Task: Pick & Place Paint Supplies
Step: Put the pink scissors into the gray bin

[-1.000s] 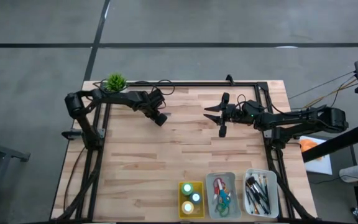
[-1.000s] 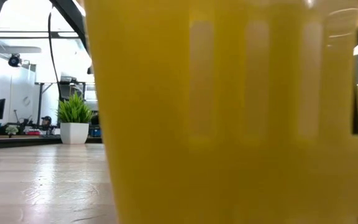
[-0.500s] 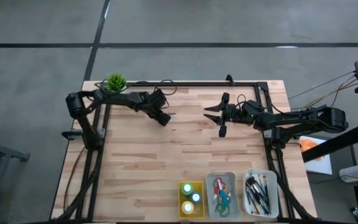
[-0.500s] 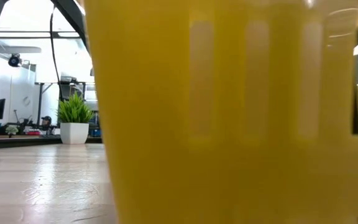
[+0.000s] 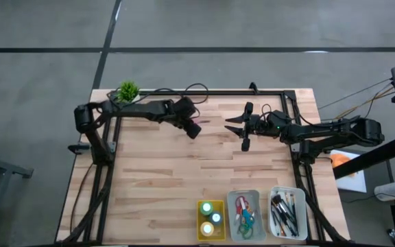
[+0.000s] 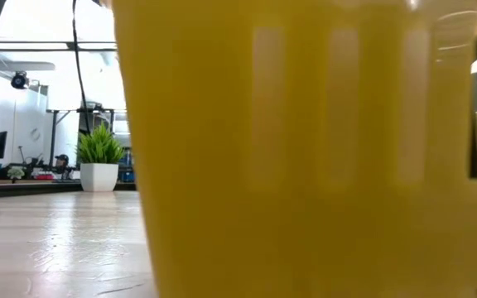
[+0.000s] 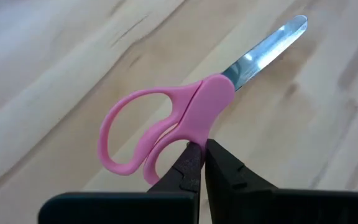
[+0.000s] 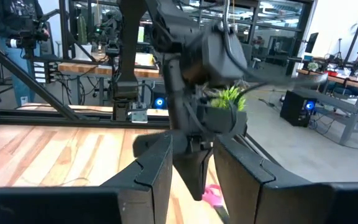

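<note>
One pink scissors (image 7: 185, 118) pinched in the closed left hand (image 7: 202, 163); right hand (image 5: 238, 130) part-open, empty.

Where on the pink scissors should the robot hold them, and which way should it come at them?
Best by the pink handle, as the left gripper does now: it is shut on the pink scissors at a handle loop, coming from the handle end. The loops give the fingers something thick to pinch, while the shiny blade, pointing away, is thin and probably slippery.
</note>
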{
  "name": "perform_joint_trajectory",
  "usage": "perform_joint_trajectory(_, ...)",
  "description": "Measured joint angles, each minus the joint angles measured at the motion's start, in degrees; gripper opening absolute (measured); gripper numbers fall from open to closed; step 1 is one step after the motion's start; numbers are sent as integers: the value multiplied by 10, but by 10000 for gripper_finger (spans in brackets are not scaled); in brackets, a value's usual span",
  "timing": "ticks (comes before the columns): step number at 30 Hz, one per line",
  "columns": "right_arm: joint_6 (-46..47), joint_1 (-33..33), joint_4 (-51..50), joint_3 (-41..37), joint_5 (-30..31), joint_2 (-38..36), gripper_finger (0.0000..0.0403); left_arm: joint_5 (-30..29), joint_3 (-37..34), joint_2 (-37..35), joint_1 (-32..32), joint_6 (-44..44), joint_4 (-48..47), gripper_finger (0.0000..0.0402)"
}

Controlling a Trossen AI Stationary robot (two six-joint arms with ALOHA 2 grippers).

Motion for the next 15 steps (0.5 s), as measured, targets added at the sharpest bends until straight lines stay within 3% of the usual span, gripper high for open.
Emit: perform_joint_trajectory(15, 0, 0, 0, 0, 0, 0, 114, -16, 66, 0, -51, 20, 2, 5)
